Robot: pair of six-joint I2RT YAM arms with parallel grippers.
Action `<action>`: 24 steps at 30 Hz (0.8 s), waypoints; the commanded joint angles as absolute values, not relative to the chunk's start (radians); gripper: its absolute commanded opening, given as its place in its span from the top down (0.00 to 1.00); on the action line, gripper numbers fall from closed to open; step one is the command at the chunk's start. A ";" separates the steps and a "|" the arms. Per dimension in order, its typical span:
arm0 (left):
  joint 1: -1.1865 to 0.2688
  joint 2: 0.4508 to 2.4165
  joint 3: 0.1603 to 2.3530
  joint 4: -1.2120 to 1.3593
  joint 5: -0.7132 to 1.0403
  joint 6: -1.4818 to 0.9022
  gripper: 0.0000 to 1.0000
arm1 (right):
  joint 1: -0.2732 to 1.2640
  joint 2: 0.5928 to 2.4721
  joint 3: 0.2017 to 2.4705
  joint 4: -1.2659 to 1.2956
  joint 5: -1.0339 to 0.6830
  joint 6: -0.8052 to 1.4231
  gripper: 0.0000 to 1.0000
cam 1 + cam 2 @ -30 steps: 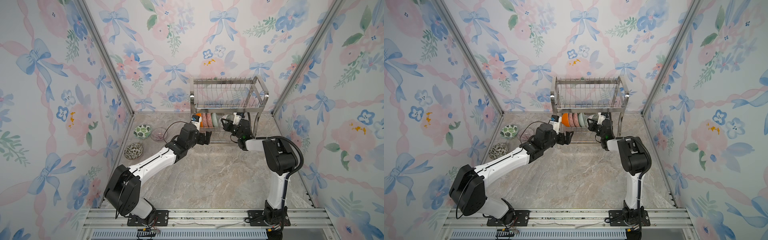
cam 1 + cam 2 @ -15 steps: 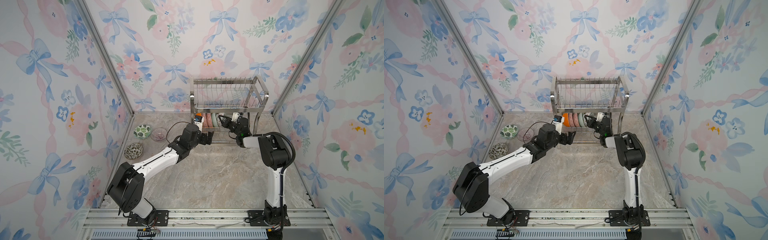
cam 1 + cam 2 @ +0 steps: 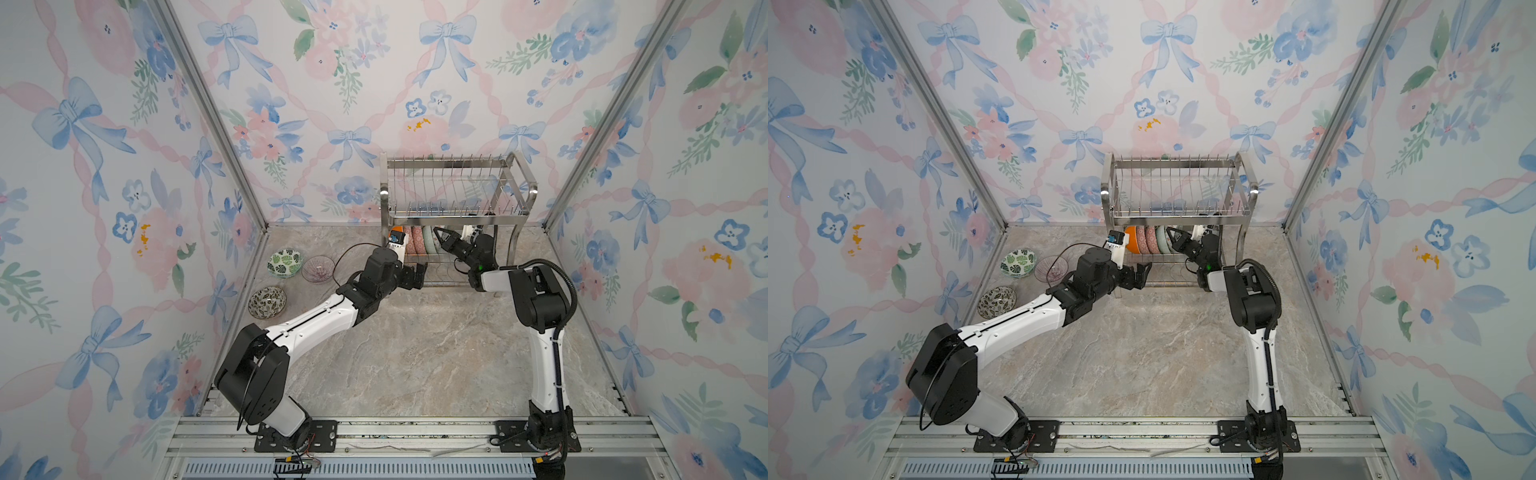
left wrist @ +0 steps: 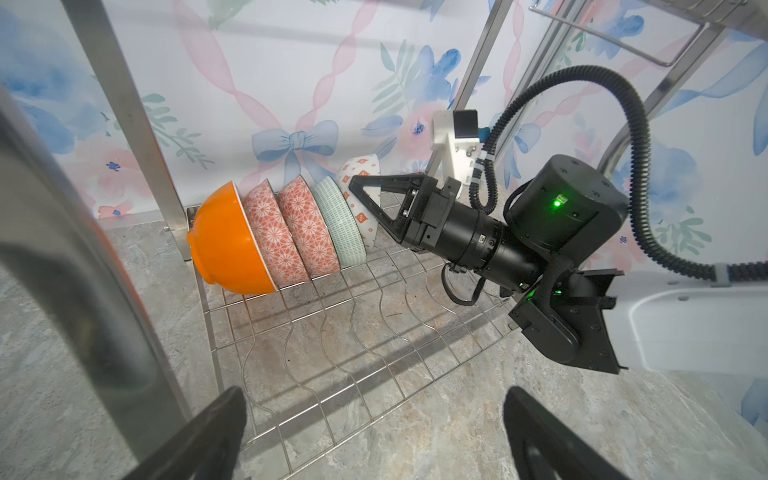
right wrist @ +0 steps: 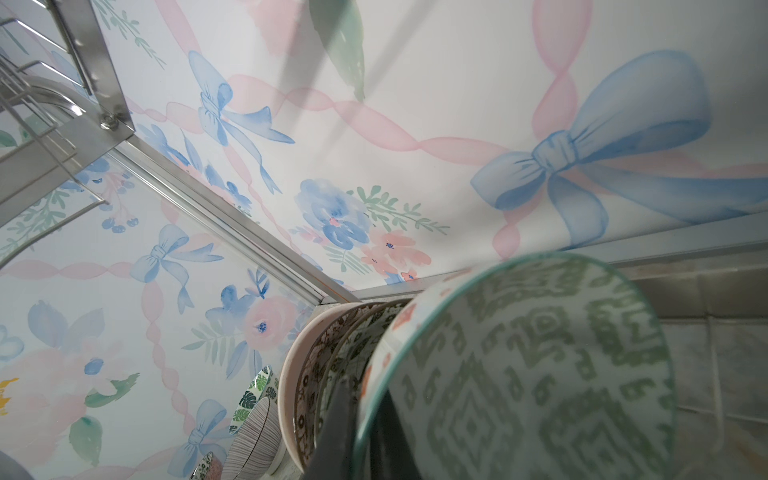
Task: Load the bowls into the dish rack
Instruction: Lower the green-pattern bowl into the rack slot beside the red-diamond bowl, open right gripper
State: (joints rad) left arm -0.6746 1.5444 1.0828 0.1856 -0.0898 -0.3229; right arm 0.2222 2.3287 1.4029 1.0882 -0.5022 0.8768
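The dish rack [image 3: 453, 187] [image 3: 1177, 187] stands at the back wall. On its lower tier [image 4: 374, 291] several bowls lean in a row: an orange one [image 4: 226, 245], two red-patterned, a green-lined one [image 4: 338, 224], and last a white bowl with orange marks [image 4: 361, 170], green geometric inside [image 5: 532, 374]. My right gripper [image 3: 438, 232] [image 4: 365, 191] [image 5: 363, 440] is shut on that last bowl's rim. My left gripper [image 3: 417, 274] [image 4: 374, 432] is open and empty over the tier's front edge. On the table sit a green-leaf bowl [image 3: 284, 262], a purple-lined bowl [image 3: 318, 269] and a dark-leaf bowl [image 3: 267, 302].
The rack's flat steel leg [image 4: 83, 270] stands right beside my left gripper. The upper tier [image 3: 457, 212] hangs low over the right gripper. The right arm's cable [image 4: 623, 124] loops above its wrist. Papered walls close in on three sides.
The right gripper has carried its bowl leftward against the row in the lower tier. The left arm has barely shifted and stays open.
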 commanded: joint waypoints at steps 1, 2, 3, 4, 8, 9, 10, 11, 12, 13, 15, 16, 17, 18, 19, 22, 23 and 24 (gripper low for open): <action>-0.678 1.562 1.094 0.191 -0.090 -0.307 0.02 | 0.201 2.352 1.439 1.170 -0.524 0.894 1.00; -0.677 1.564 1.095 0.190 -0.091 -0.307 0.02 | 0.198 2.354 1.440 1.170 -0.526 0.896 1.00; -0.678 1.564 1.095 0.191 -0.091 -0.307 0.02 | 0.195 2.355 1.440 1.167 -0.527 0.896 1.00; -0.678 1.565 1.095 0.189 -0.091 -0.307 0.02 | 0.193 2.353 1.439 1.164 -0.527 0.896 1.00; -0.677 1.569 1.097 0.188 -0.087 -0.308 0.02 | 0.185 2.346 1.423 1.165 -0.527 0.893 0.99; -0.677 1.569 1.099 0.189 -0.086 -0.308 0.02 | 0.183 2.342 1.419 1.160 -0.527 0.890 0.98; -0.677 1.572 1.100 0.187 -0.086 -0.308 0.02 | 0.184 2.338 1.415 1.152 -0.528 0.886 0.96; -0.676 1.572 1.098 0.188 -0.084 -0.308 0.02 | 0.182 2.333 1.413 1.143 -0.529 0.878 0.95; -0.677 1.572 1.099 0.187 -0.084 -0.310 0.02 | 0.184 2.328 1.410 1.136 -0.530 0.871 0.93; -0.678 1.573 1.098 0.188 -0.083 -0.310 0.02 | 0.184 2.324 1.408 1.126 -0.531 0.865 0.91; -0.677 1.574 1.101 0.187 -0.082 -0.311 0.02 | 0.184 2.314 1.403 1.109 -0.531 0.851 0.88; -0.677 1.573 1.101 0.186 -0.082 -0.311 0.02 | 0.186 2.309 1.401 1.100 -0.531 0.845 0.87; -0.678 1.573 1.101 0.187 -0.081 -0.311 0.02 | 0.186 2.305 1.399 1.096 -0.531 0.842 0.86; -0.677 1.572 1.101 0.187 -0.081 -0.312 0.02 | 0.185 2.302 1.398 1.092 -0.529 0.840 0.84; -0.677 1.570 1.101 0.186 -0.081 -0.313 0.02 | 0.186 2.299 1.396 1.088 -0.529 0.838 0.82; -0.677 1.569 1.101 0.184 -0.083 -0.312 0.02 | 0.185 2.289 1.393 1.074 -0.528 0.827 0.81; -0.678 1.568 1.100 0.185 -0.083 -0.313 0.02 | 0.187 2.287 1.393 1.070 -0.530 0.825 0.79; -0.679 1.568 1.101 0.186 -0.083 -0.312 0.02 | 0.187 2.284 1.393 1.067 -0.529 0.825 0.78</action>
